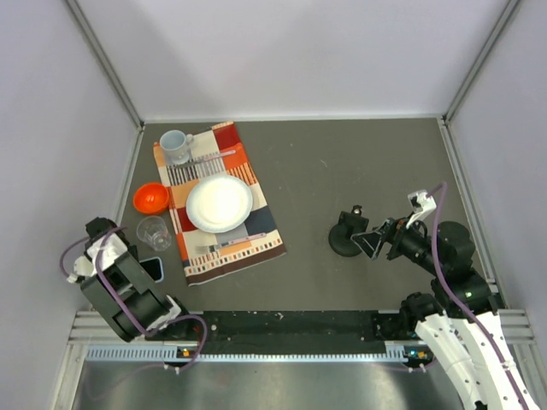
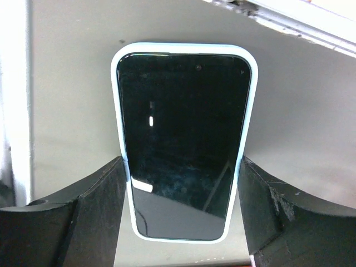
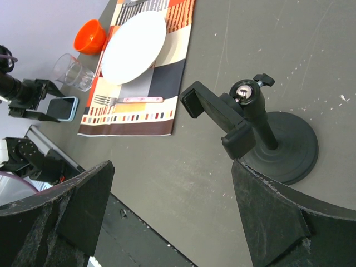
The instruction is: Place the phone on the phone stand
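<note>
Black fingers [image 2: 94, 211] of the left tool [image 2: 182, 161] fill the bottom of the left wrist view, one on each long side of the phone [image 2: 183, 139]. The phone lies flat on the dark desk [image 1: 342, 162], screen up, with its pale blue case showing all round the glass. Both fingertips sit right against the case edges (so close I see no gap). Whether they are actually squeezing it or only bracketing it, I cannot tell.

From above, that puts the phone at the near left corner of the desk. It is just beside a clear glass [image 1: 154, 231] and left of the patchwork placemat [image 1: 256, 226]. On the mat are a white plate [image 1: 220, 203] and some cutlery, with a grey mug [image 1: 175, 145] at its far end. An orange bowl [image 1: 149, 197] sits on the bare desk beside the mat, beyond the glass.

Over on the right stands the phone stand [image 1: 349, 235], well apart from the phone. It is upright on its round disc base, with the clamp head tilted on a ball joint. The right tool [image 1: 376, 242] hovers just beside it with its jaws spread wide and nothing between them.
</note>
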You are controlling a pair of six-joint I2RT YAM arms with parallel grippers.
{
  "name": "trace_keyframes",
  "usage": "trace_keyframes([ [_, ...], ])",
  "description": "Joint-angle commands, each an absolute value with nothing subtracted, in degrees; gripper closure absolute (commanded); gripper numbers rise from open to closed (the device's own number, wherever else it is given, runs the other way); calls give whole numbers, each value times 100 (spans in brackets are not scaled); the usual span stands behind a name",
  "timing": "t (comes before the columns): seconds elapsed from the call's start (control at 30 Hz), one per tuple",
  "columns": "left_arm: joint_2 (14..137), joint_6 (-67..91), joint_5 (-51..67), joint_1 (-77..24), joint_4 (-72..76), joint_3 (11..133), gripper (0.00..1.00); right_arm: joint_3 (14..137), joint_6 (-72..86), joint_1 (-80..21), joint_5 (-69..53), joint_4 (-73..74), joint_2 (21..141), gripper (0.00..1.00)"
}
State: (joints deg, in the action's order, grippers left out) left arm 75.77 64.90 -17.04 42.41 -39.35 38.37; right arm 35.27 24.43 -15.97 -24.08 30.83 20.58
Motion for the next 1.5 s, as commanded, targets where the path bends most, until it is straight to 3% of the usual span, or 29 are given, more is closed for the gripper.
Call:
trace_keyframes([
  [0.0, 6832, 6618, -2090, 4324, -4367, 3717, 100, 3551, 2373, -1652, -2399, 2760, 2109, 12],
  [0.87, 4474, 6021, -2057, 4307, -6056, 5299, 100, 3604, 2355, -1652, -2443, 2821, 2303, 13],
  [1.13, 4079, 5293, -979, 4000, -5626, 6020, 100, 3647, 2355, -1652, -2329, 2883, 2364, 13],
  [1.33, 3420, 4870, 690, 2947, -3976, 5802, 100, 3823, 2338, -1661, -2084, 3137, 2452, 13],
  [1.47, 3629, 4694, 1517, 2190, -3165, 5888, 100, 4139, 2295, -1652, -1706, 3444, 2435, 13],
])
